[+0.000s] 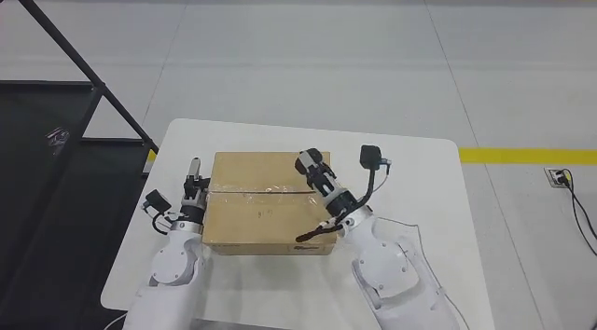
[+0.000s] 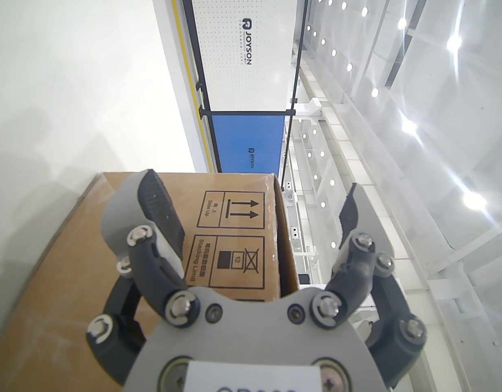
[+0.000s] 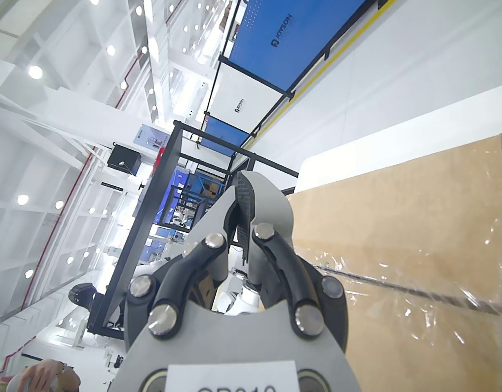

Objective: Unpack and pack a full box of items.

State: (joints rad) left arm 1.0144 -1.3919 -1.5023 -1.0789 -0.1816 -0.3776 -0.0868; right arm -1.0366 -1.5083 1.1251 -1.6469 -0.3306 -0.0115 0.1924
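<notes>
A brown cardboard box (image 1: pixel 266 201) sits in the middle of the white table (image 1: pixel 410 171), its top seam closed with clear tape (image 3: pixel 402 283). My left gripper (image 1: pixel 194 175) stands open against the box's left end. In the left wrist view the gripper (image 2: pixel 255 210) has the printed side of the box (image 2: pixel 230 238) between its spread fingers, which hold nothing. My right gripper (image 1: pixel 309 159) hovers over the box's far right corner. In the right wrist view it (image 3: pixel 243 189) is shut and empty, just above the box top (image 3: pixel 398 206).
A black metal frame (image 1: pixel 65 55) and a dark floor mat (image 1: pixel 42 190) stand left of the table. Bare table surface lies to the right of the box and along its far edge. A yellow floor line (image 1: pixel 527 155) runs to the right.
</notes>
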